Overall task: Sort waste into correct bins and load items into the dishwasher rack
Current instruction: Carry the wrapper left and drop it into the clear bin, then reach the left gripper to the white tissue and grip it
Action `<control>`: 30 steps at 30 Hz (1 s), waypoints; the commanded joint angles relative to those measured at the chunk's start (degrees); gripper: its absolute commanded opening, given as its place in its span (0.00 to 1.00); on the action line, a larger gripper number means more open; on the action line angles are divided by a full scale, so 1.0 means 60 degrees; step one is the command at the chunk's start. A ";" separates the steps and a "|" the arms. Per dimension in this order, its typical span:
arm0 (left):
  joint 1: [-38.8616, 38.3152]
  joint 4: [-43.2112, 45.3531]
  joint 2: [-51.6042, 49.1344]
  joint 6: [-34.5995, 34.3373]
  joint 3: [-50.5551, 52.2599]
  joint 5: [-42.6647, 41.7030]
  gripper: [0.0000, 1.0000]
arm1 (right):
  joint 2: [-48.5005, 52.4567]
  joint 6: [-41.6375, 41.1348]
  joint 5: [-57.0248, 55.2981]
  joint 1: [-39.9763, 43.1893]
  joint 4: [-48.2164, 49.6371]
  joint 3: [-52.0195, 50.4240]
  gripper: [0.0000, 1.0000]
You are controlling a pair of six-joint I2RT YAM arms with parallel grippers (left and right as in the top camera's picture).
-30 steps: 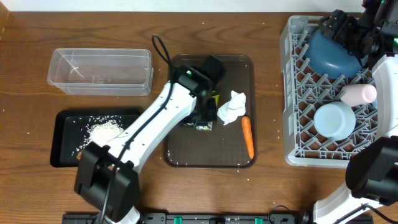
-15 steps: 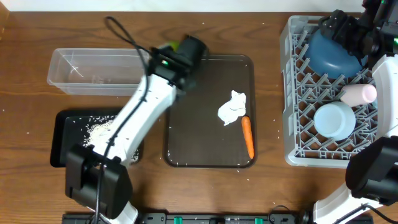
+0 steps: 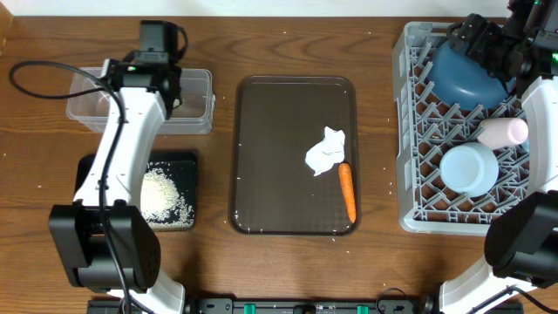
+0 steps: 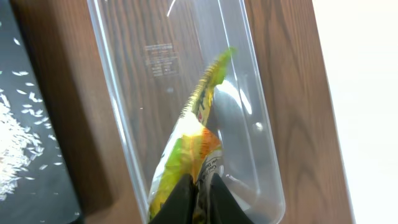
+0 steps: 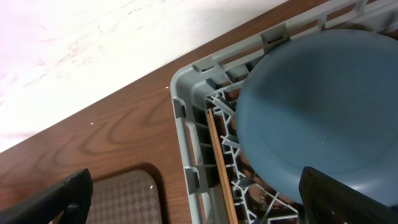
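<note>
My left gripper (image 3: pixel 167 87) is shut on the wrapper with green-yellow print (image 4: pixel 189 149) and holds it over the right end of the clear tub (image 3: pixel 196 96), whose inside shows in the left wrist view (image 4: pixel 124 93). Loose white rice (image 3: pixel 161 196) lies in the black tray (image 3: pixel 187 159). The orange carrot (image 3: pixel 347 192) lies on the brown serving tray. My right gripper (image 3: pixel 478 42) is open and empty (image 5: pixel 205 199) over the far end of the grey rack (image 3: pixel 418 174). The rack holds the dark-blue plate (image 3: pixel 466 74), a pink cup (image 3: pixel 504 131), a light-blue cup (image 3: pixel 468 167) and a chopstick (image 5: pixel 217 155).
The brown serving tray (image 3: pixel 270 131) sits mid-table with a crumpled white paper (image 3: pixel 325 150) beside the carrot. My left arm (image 3: pixel 122 157) crosses over the black tray and hides part of it. The white wall runs behind the table.
My left arm lifted the printed wrapper off the brown tray and swung left with it to the clear tub. The right arm has not moved.
</note>
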State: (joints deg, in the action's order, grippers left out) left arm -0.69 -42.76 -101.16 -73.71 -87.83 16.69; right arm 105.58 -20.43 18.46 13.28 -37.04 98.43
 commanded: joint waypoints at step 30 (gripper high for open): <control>-0.3432 0.1501 0.1075 1.0036 -0.0073 -0.3493 0.96 | -0.0040 -0.0055 0.0069 0.0160 -0.0007 0.0004 0.99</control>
State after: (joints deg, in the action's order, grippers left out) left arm -16.62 -33.19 -93.58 -32.01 -87.92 -1.54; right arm 105.58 -20.43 18.46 13.28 -37.04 98.43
